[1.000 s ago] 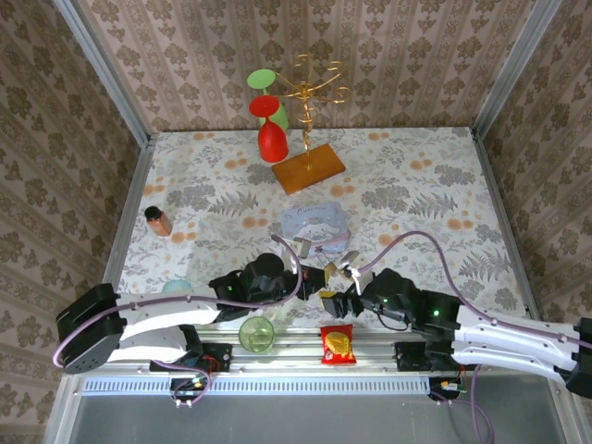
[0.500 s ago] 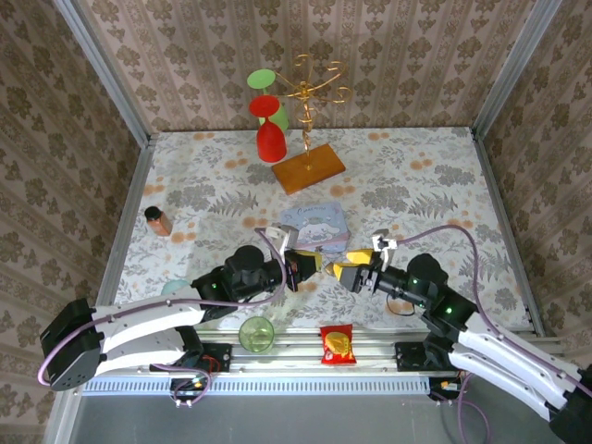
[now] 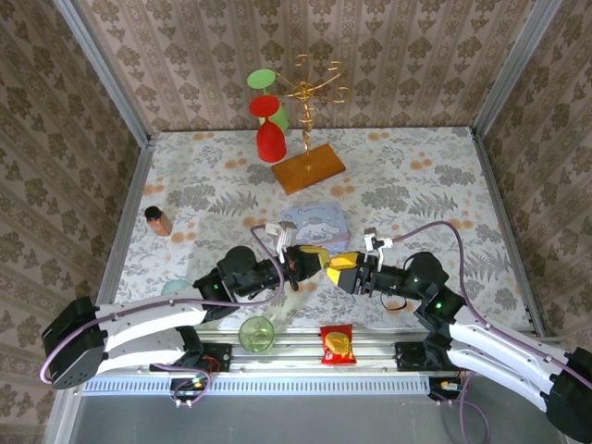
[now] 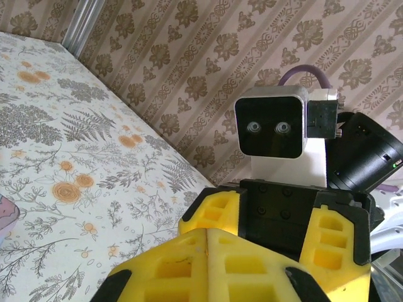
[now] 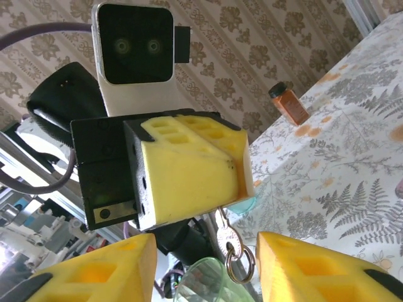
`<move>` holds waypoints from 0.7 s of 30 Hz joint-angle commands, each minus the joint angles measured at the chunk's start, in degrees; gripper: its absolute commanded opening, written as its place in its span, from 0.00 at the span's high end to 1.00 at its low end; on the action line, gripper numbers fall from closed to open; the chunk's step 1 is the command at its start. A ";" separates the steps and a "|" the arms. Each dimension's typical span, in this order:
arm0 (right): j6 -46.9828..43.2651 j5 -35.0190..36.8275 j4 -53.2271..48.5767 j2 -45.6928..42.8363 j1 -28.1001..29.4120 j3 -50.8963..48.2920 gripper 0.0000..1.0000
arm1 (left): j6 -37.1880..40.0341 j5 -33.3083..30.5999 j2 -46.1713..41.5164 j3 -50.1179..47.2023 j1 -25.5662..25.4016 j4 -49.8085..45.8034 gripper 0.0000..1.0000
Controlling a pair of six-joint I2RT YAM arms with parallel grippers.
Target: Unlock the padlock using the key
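My left pincer (image 3: 313,258) is squeezed shut on the key (image 5: 225,237), which dangles just in front of my right pincer (image 3: 337,263), fingers wide apart.

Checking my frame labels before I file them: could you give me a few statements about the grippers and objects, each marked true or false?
1. The left gripper is shut on the key. True.
2. The right gripper is shut. False: its fingers stand wide apart.
3. The two grippers face each other, tip to tip. True.
4. The snack packet lies at the far edge of the table. False: it lies at the near edge, beside the green glass.
5. In the top view, the spice bottle stands on the left part of the table. True.
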 commanded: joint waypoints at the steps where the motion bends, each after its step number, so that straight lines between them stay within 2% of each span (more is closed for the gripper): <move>1: 0.10 -1.62 2.71 -0.49 -0.22 -0.43 0.56 | -0.69 1.10 -0.57 -0.35 -0.40 4.56 1.00; 10: 1.22 -2.05 7.20 0.99 -0.23 -0.93 0.61 | -1.03 1.28 -0.75 -0.23 -1.24 5.26 1.00; 16: 3.74 -2.77 13.83 4.12 -0.24 -1.34 0.71 | -1.53 0.14 -0.55 -1.18 -1.62 8.69 1.00; 21: 4.42 -2.05 15.45 3.72 -0.27 -2.59 0.72 | -1.78 -0.57 -0.37 -1.48 -1.63 10.27 1.00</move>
